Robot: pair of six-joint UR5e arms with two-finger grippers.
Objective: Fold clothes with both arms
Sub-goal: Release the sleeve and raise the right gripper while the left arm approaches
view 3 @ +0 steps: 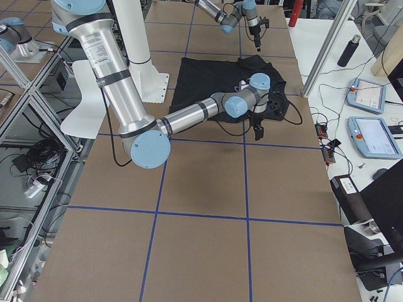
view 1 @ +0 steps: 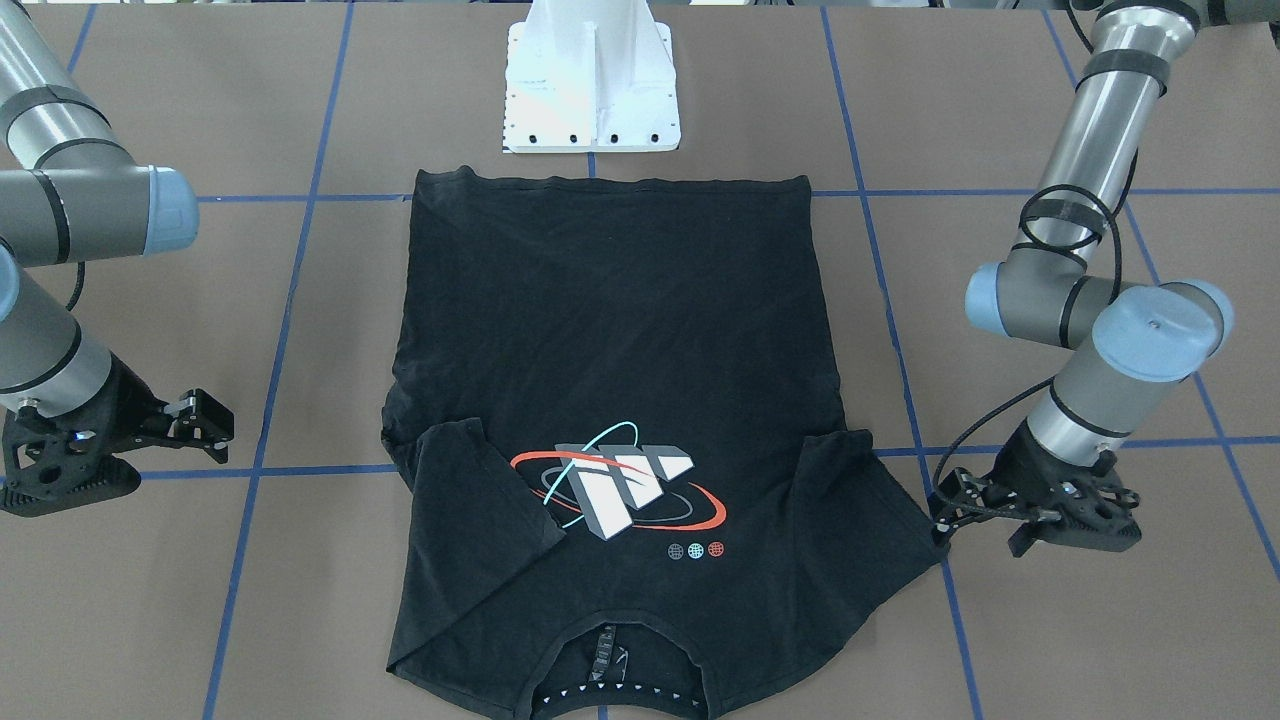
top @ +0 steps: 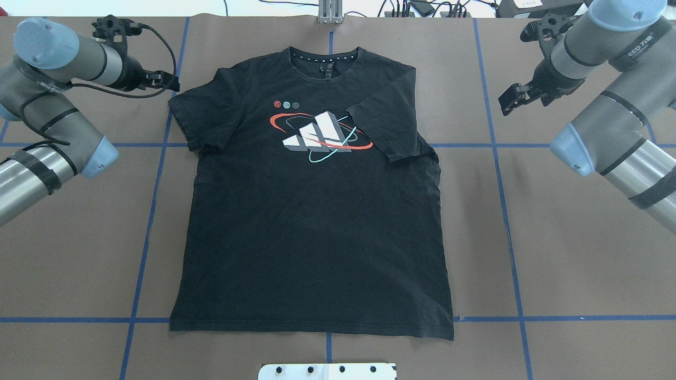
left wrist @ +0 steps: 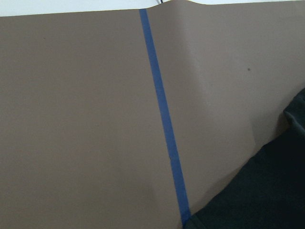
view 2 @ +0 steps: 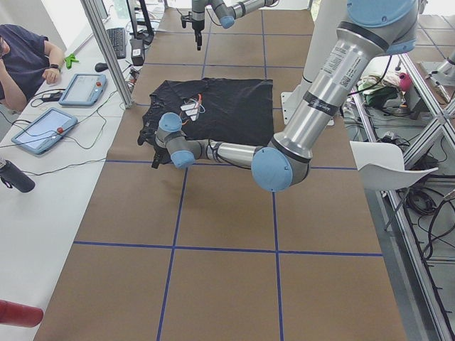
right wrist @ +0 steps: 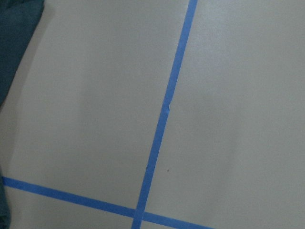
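Observation:
The black T-shirt lies flat and face up on the brown table, with its logo showing and its collar on the far side from the robot. The sleeve on my right side is folded in over the chest. The other sleeve lies spread out. My left gripper hovers open just beside that spread sleeve's outer edge, holding nothing. In the front view, this left gripper is at the sleeve tip. My right gripper is open and stands clear of the shirt over bare table.
The white pedestal base stands just behind the shirt's hem. Blue tape lines grid the brown table. In the left side view, a seated person and tablets are at a white bench beyond the collar end.

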